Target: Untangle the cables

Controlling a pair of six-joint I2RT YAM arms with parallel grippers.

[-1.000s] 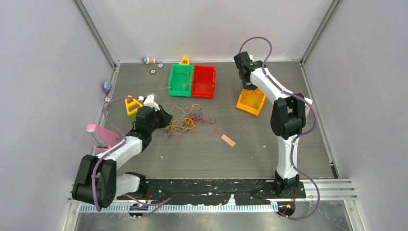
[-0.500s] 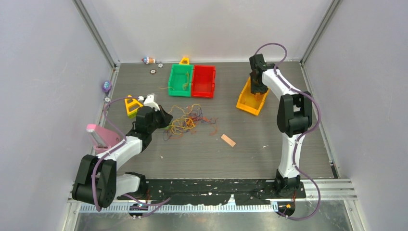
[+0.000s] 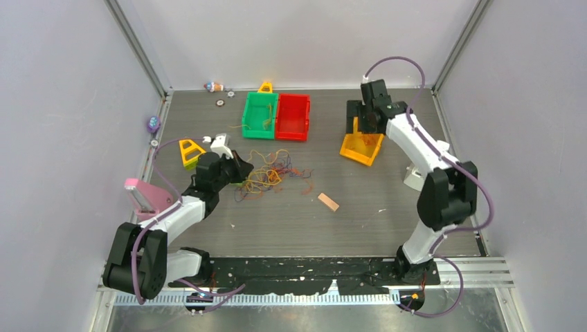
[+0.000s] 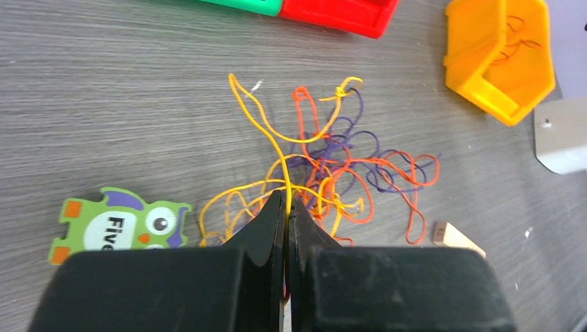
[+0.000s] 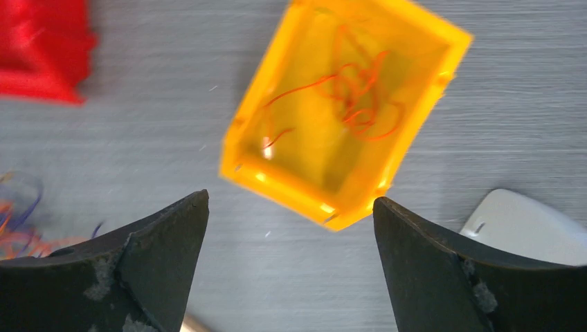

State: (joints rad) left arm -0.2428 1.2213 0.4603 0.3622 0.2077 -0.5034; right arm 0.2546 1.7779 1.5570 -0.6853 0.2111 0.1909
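our left fingers are clenched on a yellow cable at the near edge of the tangled cables. the tangle lies on the counter, well to the left of the orange bin. our right fingers are spread wide and released, grasping nothing, hovering above that bin. a few orange-red strands lie loose inside it. a red bin sits farther left of the orange bin.

This looks like a robotics lab test cell: blank grey walls, aluminium frame posts, a left arm and right arm bolted at the tabletop edge, plastic bins and loose cables laid out.
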